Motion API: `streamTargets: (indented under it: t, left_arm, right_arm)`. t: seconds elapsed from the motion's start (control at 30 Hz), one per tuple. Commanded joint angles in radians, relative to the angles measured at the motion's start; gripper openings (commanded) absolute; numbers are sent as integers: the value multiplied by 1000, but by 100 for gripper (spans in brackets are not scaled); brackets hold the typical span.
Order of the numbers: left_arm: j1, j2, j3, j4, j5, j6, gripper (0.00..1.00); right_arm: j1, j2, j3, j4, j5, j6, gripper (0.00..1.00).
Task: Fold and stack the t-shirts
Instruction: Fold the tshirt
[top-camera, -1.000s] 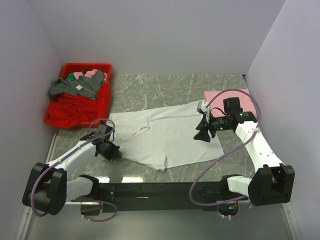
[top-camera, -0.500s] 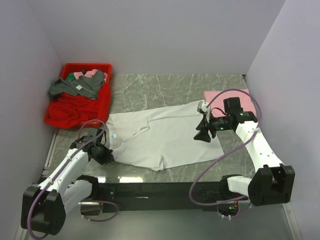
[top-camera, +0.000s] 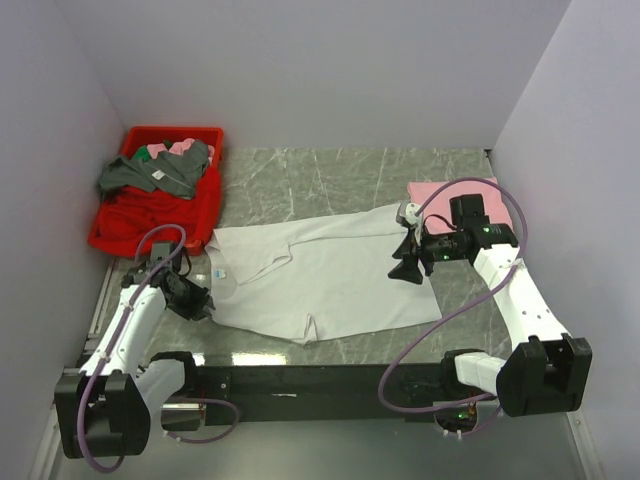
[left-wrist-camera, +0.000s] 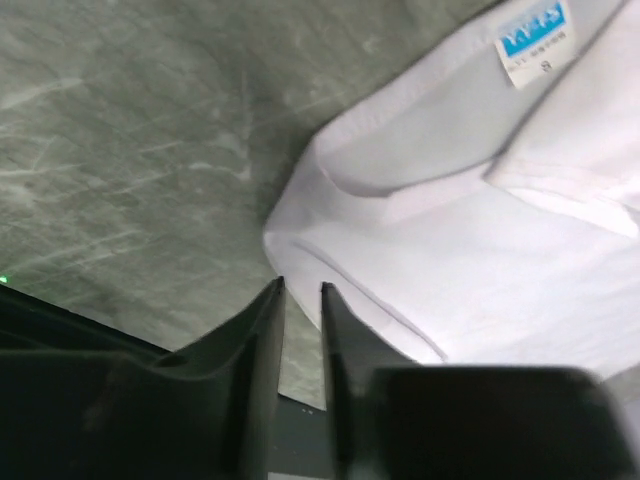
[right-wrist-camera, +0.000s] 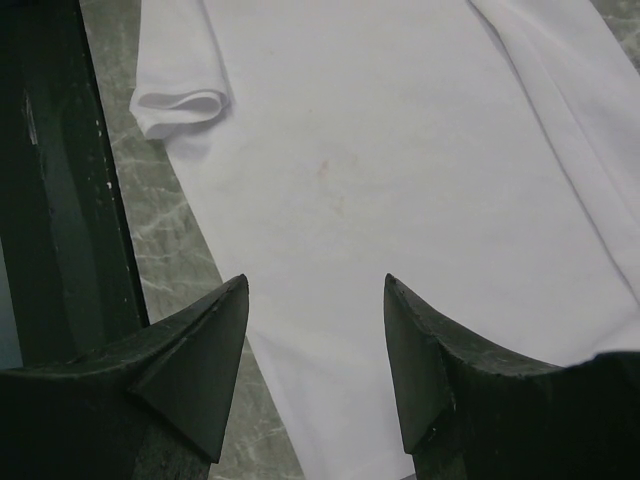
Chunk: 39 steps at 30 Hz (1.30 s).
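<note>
The white t-shirt (top-camera: 320, 280) lies spread out flat in the middle of the table (top-camera: 340, 170), collar end to the left, hem end to the right, one sleeve poking toward the near edge. Its neck label (left-wrist-camera: 535, 40) faces up, bright blue in the left wrist view. It is opened out but not yet folded, so the flattening looks about done. At the far right the pink t-shirt (top-camera: 432, 190) sits as a neat folded block, probably the base of the stack, partly hidden behind the right arm. Down at the near-left corner of the white shirt, the left gripper (top-camera: 198, 305) sits low by the shoulder edge. Its fingers (left-wrist-camera: 262, 340) are parted by only a thin slit, with bare marble showing through and no cloth pinched. The shirt's edge lies just beyond the tips, so it seems placed there to tug that corner straight. Over on the right, the right gripper (top-camera: 404, 270) hovers above the hem end with jaws spread wide and nothing between them, cloth plainly visible below, likely poised to pin or pick that side. Far left, the red bin (top-camera: 172, 131) holds a heap of grey, red and pink garments waiting their turn.
</note>
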Motion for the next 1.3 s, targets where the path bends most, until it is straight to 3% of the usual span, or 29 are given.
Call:
streamTargets:
  t: [0.0,0.2,0.23,0.37,0.4,0.47,0.5,0.7,0.8,1.03,1.27]
  left_arm:
    - [9,13,49,-30,73,99,28]
    - [-3,-6,29,8,266,246,39]
    - [-11,-16,15,65,366,261,39]
    - [-156,-30,-60,224,519,184,41]
    - [-271,-30,-53,240,501,98,42]
    - [-389,-32,-48,299,478,-14,42]
    - [-487,-36,-46,351,434,-141,42]
    - [-684,-99,-88,452,163,-564,43]
    - [-756,-63,-74,444,107,-675,42]
    - [-872,152,-16,481,101,-757,41]
    - [-882,178,-13,461,88,-781,39]
  right_arm:
    - [-9,-27,45,-13,-35,-19,63]
    - [-9,-22,42,-14,-40,-24,63]
    - [-9,-21,43,-19,-38,-27,63]
    - [-9,-1,49,-33,-40,-36,63]
    - [-9,1,48,-30,-40,-35,63]
    - [-11,1,45,-15,-38,-22,63]
    - [-9,2,45,-11,-37,-19,63]
    - [-9,4,40,-10,-31,-15,63]
    - [-8,5,40,-10,-29,-15,63]
    - [-9,16,48,-25,-34,-25,63]
    - [-9,11,42,-21,-32,-27,63]
